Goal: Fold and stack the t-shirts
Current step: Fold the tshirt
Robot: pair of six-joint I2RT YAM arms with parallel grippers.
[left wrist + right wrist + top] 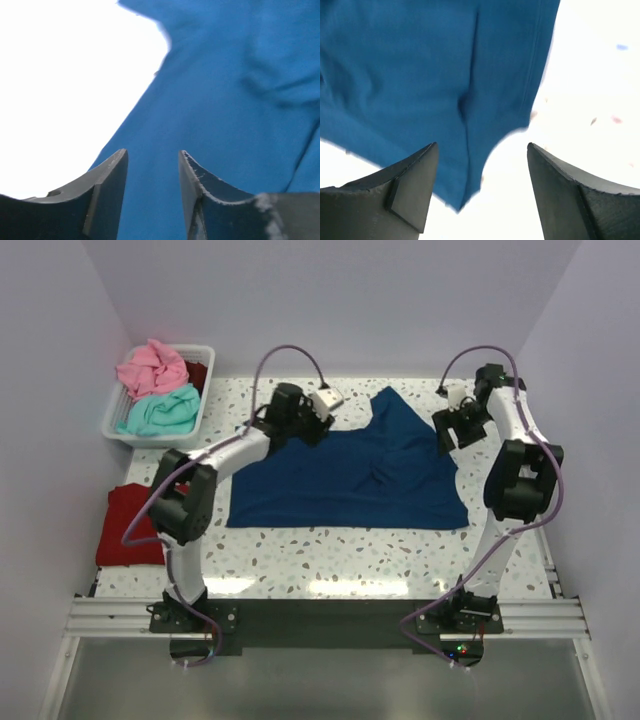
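One navy blue soft cloth t-shirt (pixel 350 480) lies spread over the middle of the white speckled counter (pixel 350 550), with no print showing. Its near hem runs fairly straight. Its far side is uneven, with a flap rising to a peak and creases running down from it. The left fingers (pixel 107 190) hang over the shirt's far-left part with a moderate gap between them and nothing in it; the cloth under them is just inside the edge. The right fingers (pixel 410 185) stand wide and empty above the shirt's far-right side, where a stitched hem and a loose corner lie just between them.

The step in hand looks to be getting a flat, square shape before any fold. It is best to come down on single-layer edges. The right should take that hemmed corner, and the left should sit closer to the edge, since a pinch in mid-cloth would only raise a ridge. Close both at a like height, draw them apart to take up the creases, then lay the peak flat. Lifting one side first would probably drag the near hem askew.

Left of the navy shirt, a dark red cloth t-shirt (pixel 125 530) lies in a neat rectangle, likely the base of the stack. Beyond the navy shirt's far-left corner, a white plastic lattice basket (pixel 195 347) holds a crumpled pink t-shirt (pixel 150 368) and a crumpled teal t-shirt (pixel 160 412).
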